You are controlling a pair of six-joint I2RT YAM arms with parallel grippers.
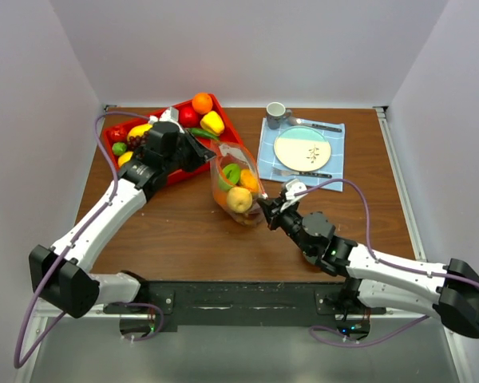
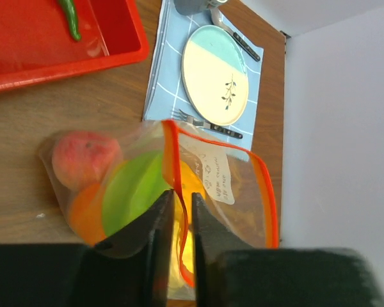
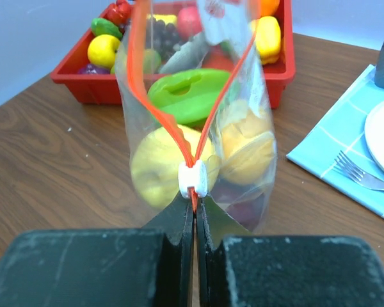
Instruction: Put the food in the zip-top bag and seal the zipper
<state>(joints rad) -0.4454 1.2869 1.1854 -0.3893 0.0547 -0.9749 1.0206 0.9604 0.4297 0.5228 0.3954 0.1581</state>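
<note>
On the left of the table (image 1: 184, 231) is a red tray (image 2: 64, 69). It still has food in it: an orange (image 1: 202, 102), a red apple (image 1: 189, 116), dark grapes (image 1: 136, 141) and a thin green chilli (image 2: 70, 19).

The left pincer (image 2: 182, 199) reaches over the tray's near corner to the bag (image 2: 243, 211). Its two fingers are almost together, and the bag's orange edge runs through the thin gap between them. I cannot tell if they are squeezing it or just sitting beside it.

The bag stands up on the table, just to the right of the tray and between the two pincers. Inside it are a green piece (image 3: 185, 96), a yellow fruit (image 3: 157, 163), a peach (image 2: 83, 157) and an orange-yellow one (image 3: 246, 150).

The zipper (image 3: 137, 70) is not done up. Its two orange sides spread apart like a V from the little white slider (image 3: 193, 180), which sits at the end nearest the right arm.

The right pincer (image 3: 194, 208) is pressed together on the zipper, just under the slider.

Further right lies a blue cloth (image 1: 335, 163). On it are a plate (image 1: 302, 148), a mug (image 1: 277, 114), a fork (image 3: 358, 173) and a spoon (image 1: 319, 126).
</note>
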